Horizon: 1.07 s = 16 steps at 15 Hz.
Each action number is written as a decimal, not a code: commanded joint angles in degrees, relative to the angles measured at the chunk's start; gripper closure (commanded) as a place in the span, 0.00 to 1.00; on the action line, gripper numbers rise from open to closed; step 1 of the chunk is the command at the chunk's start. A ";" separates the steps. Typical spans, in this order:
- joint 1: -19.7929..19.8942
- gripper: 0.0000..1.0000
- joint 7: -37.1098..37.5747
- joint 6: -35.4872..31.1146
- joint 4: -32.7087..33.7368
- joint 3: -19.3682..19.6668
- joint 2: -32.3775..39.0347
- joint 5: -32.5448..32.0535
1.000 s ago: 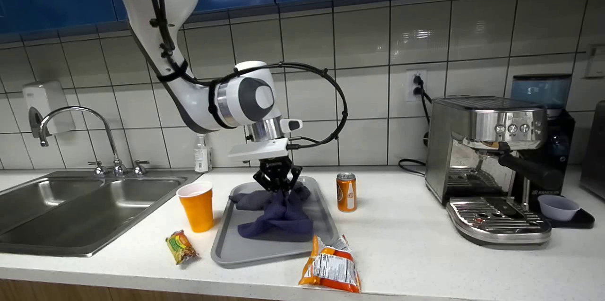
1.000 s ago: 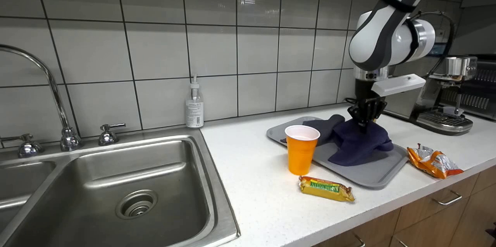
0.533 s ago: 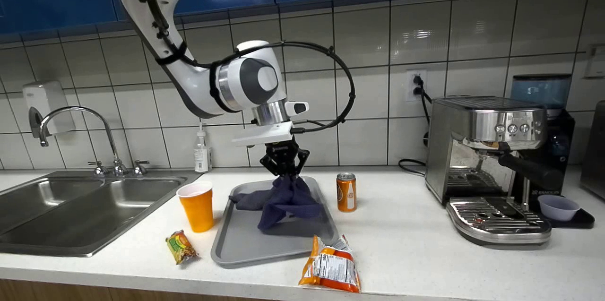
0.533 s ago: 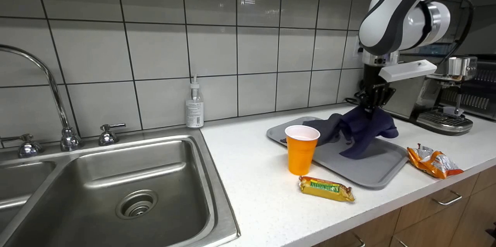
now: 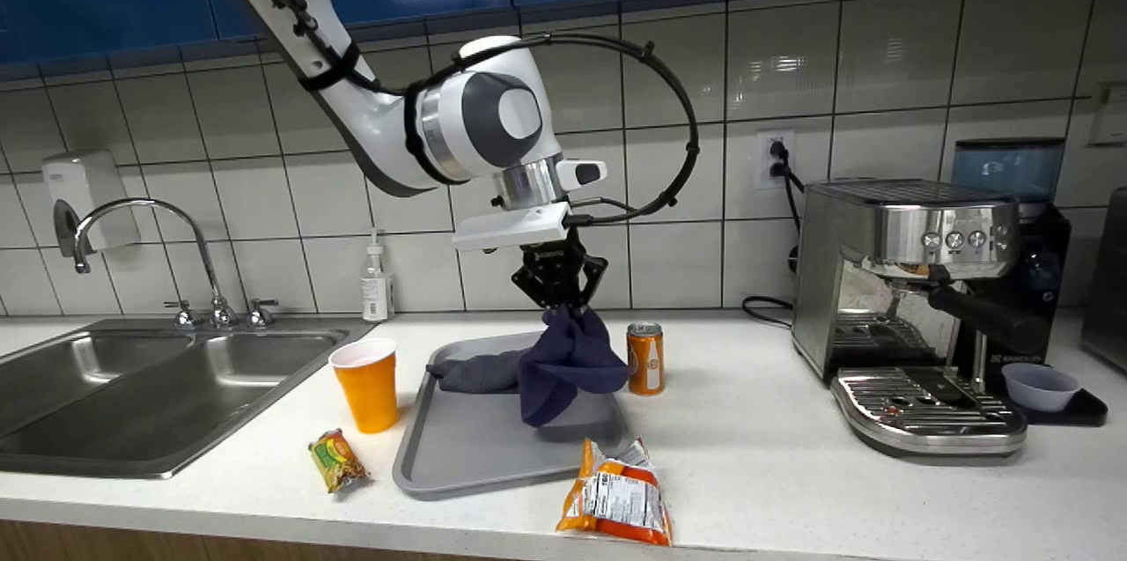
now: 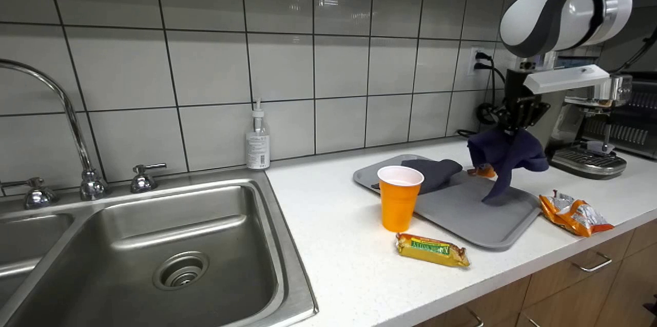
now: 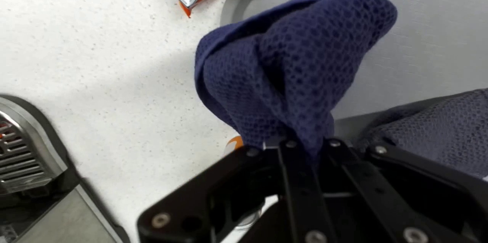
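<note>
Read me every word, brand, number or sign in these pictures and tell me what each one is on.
Nothing can be read for certain.
Snack bar: lettering too blurred.
Orange bag: print too small.
Pump bottle: label too small.
Can: markings unclear.
Grinder: lettering too small.
Gripper: lettering too blurred.

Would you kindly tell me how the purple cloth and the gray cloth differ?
The purple cloth is bluish purple, the gray cloth a duller dark gray. The purple cloth hangs pinched in the gripper; the gray cloth lies on the tray, unheld. Both have a dimpled texture.
</note>
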<state>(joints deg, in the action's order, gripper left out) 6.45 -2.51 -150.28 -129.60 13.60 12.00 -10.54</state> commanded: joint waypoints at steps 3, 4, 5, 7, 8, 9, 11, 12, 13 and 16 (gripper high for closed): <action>2.17 0.98 3.24 -1.17 -1.87 1.53 -3.05 -1.57; 2.52 0.98 3.56 -1.20 -1.77 1.90 -3.08 -1.60; 2.89 0.98 3.78 -1.29 -1.67 2.24 -3.07 -1.56; 3.48 0.98 4.50 -1.51 -1.31 3.08 -2.95 -1.74; 3.83 0.98 4.74 -1.52 -1.04 3.44 -2.79 -1.54; 4.26 0.98 4.97 -1.70 -0.75 3.79 -2.52 -1.41; 4.96 0.98 5.56 -1.94 -0.20 4.51 -2.08 -1.21; 5.24 0.98 5.90 -1.99 0.07 4.89 -1.93 -1.27; 5.68 0.98 6.15 -2.08 0.50 5.21 -1.64 -1.09; 6.78 0.98 6.95 -2.23 2.11 6.29 -0.65 -0.68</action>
<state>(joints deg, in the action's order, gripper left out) 11.84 2.22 -152.35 -129.45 19.49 10.65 -10.57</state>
